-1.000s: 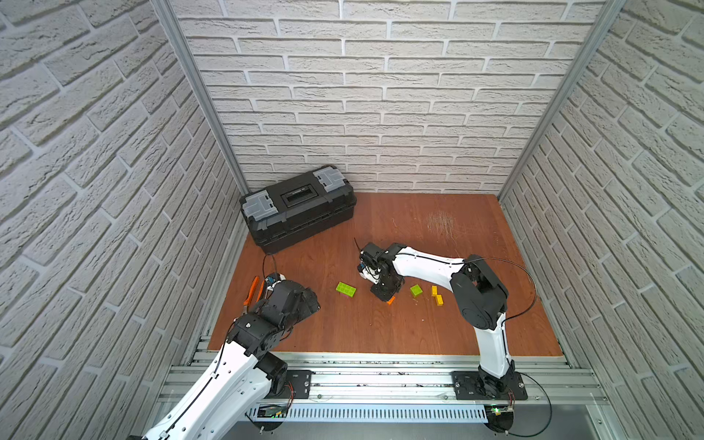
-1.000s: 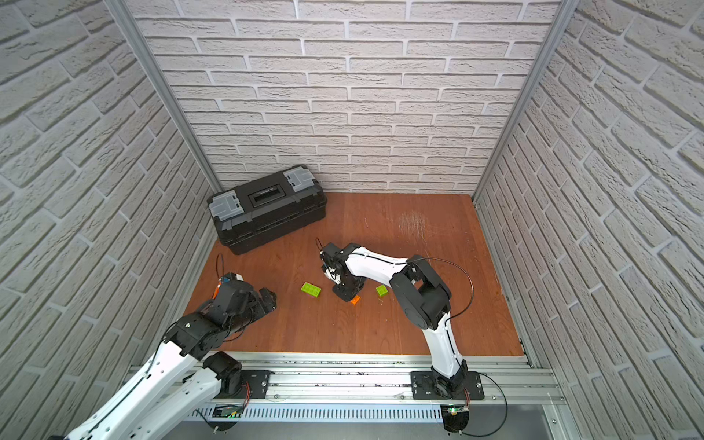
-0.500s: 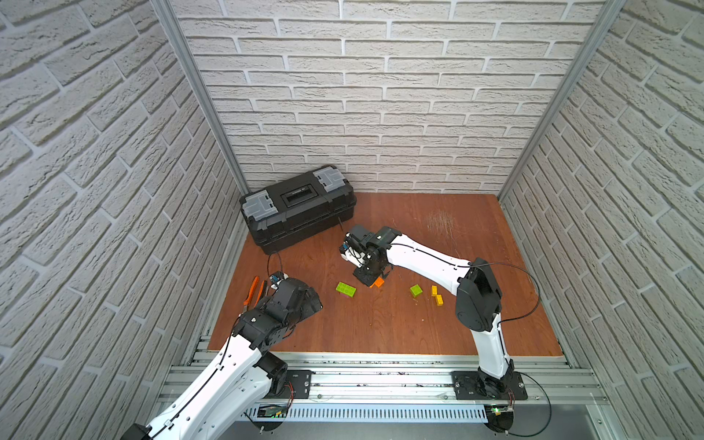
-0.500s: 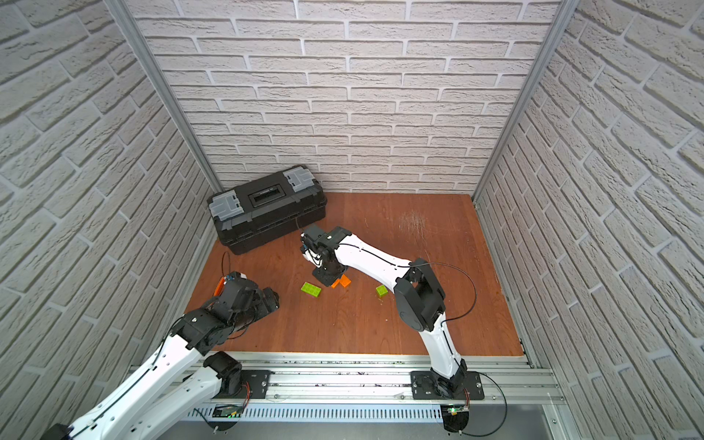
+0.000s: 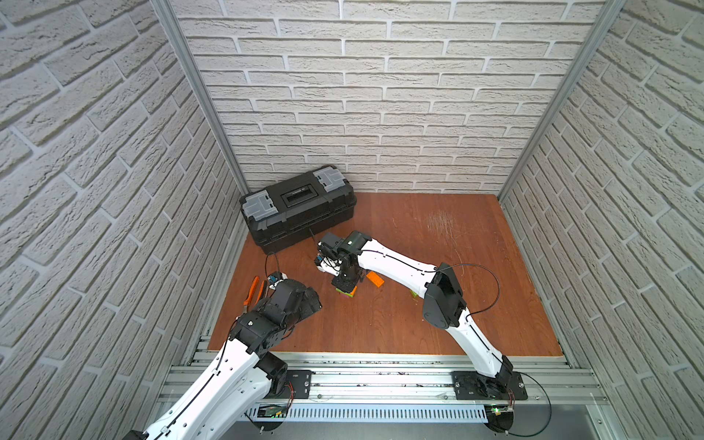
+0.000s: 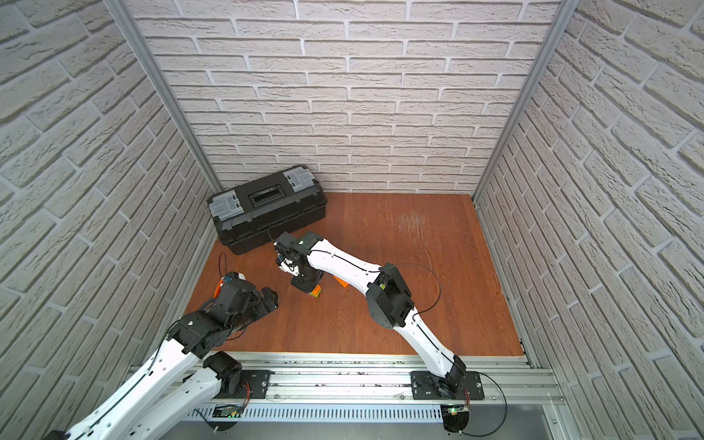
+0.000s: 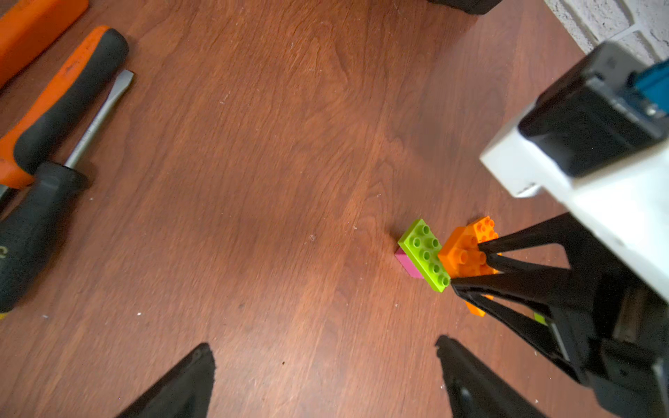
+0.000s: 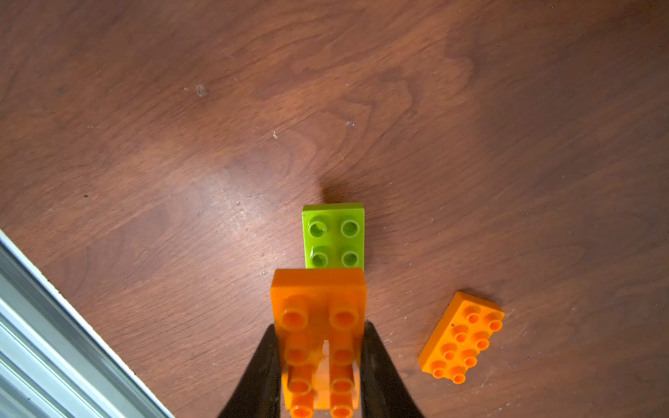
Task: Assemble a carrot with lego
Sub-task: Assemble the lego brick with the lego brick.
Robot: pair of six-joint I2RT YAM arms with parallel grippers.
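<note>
Right claw (image 8: 320, 327) grips orange brick (image 8: 318, 296); screwdriver (image 7: 36, 224) marking unreadable.

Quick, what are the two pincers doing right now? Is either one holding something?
Left pincer: open, holding nothing.
Right pincer: closed on an orange brick.

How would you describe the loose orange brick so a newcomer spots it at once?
Find the black toolbox at the back wall, then the right hand in front of it, shut on an orange brick over a lime-green brick. The loose orange brick lies studs-up on the table to their right, the only orange one nothing holds.
</note>
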